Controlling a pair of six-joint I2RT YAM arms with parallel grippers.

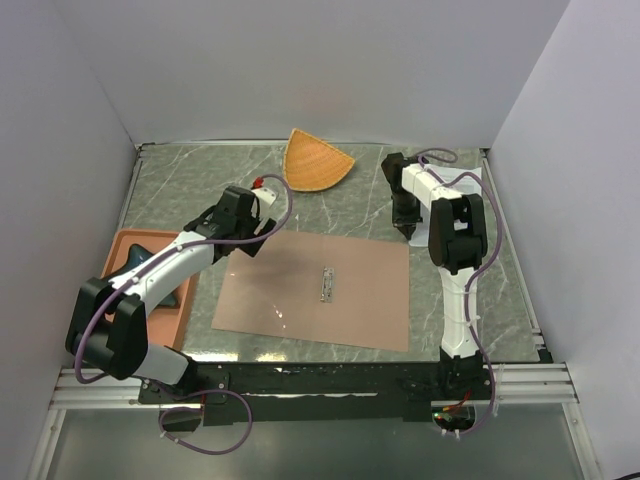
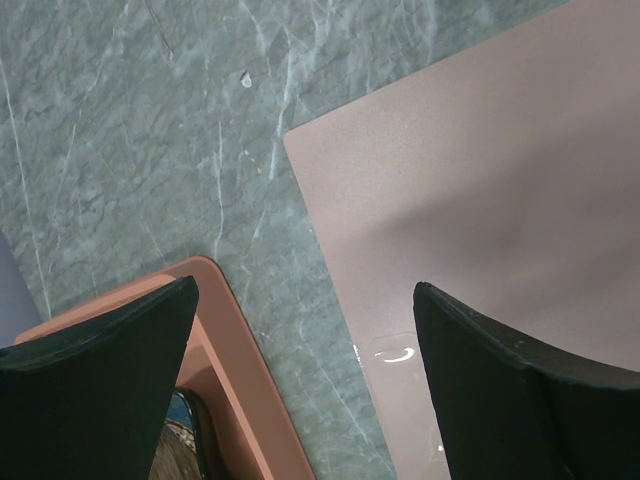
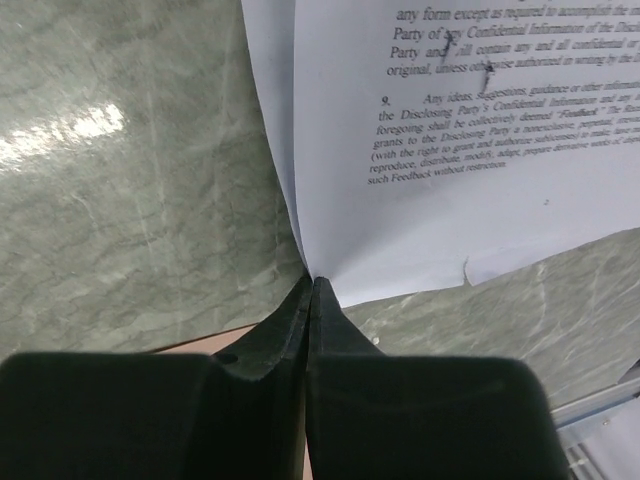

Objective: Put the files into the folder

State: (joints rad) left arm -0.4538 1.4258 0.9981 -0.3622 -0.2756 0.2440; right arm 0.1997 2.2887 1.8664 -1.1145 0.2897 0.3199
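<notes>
Files [image 3: 450, 150]: white sheets printed with small black text, lying toward the far right corner of the worktop [image 1: 190, 180]. More than one sheet shows, their edges slightly offset.
Right hand [image 3: 312, 290]: jaws pressed fully together on the near edge of the files. The paper bends up into a soft fold where it meets the pinch.
Files relative to right hand: the sheets spread out from the fingertips, away from the wrist, with the printed side facing up.
Folder [image 1: 300, 290]: reddish-brown card lying open and flat in the middle of the worktop, toward the near edge. A small metal clip [image 1: 326, 283] lies along its centre.
Folder relative to right hand: the hand is just past the folder's far right corner. A sliver of the card shows in the right wrist view beside the jaws.
Left hand [image 1: 232, 243]: jaws spread wide and holding nothing, above the folder's far left corner.
Folder relative to left hand: the corner lies between and beyond the two jaws, with bare worktop to its left.
Tray [image 1: 165, 310]: salmon-orange and rimmed, along the left edge of the worktop. It sits just beside the folder without touching it.
Dish [image 1: 315, 160]: orange and fan-shaped, at the far edge, well apart from the folder and the files.
</notes>
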